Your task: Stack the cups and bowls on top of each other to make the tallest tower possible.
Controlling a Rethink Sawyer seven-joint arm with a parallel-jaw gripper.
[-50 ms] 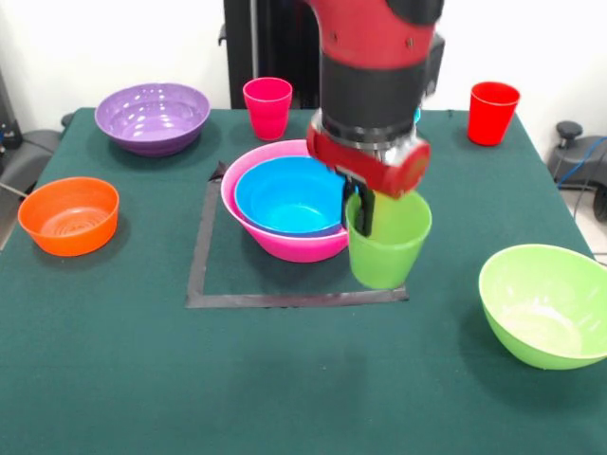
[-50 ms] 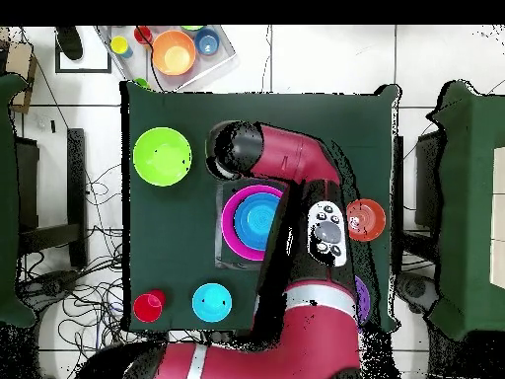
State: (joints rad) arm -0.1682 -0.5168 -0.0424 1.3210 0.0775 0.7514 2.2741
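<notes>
Front view, left to right: you have an orange bowl (image 1: 69,215) alone at the counter's (image 1: 114,379) left edge, then a purple bowl (image 1: 152,117) at the far left corner, both loose. A pink cup (image 1: 267,107) stands upright behind the middle. The tower (image 1: 285,213) so far is only two pieces: a blue bowl (image 1: 287,195) nested in the pink bowl (image 1: 275,242), sitting inside the taped square (image 1: 285,300). Just right of it your claw (image 1: 363,210) pinches the rim of the green cup (image 1: 387,237), one finger inside the mouth and one outside. That cup looks lifted clear of the counter, though contact at its base is hard to judge. Its long axis is close to vertical, mouth up, narrow base down, so it points the right way to drop into the blue bowl. Further right, a red cup (image 1: 492,112) stands at the far corner and a lime bowl (image 1: 545,303) lies near the right edge. The overhead view also shows another blue bowl (image 2: 212,302) apart from the stack. By my reckoning you are early: most pieces remain unstacked
</notes>
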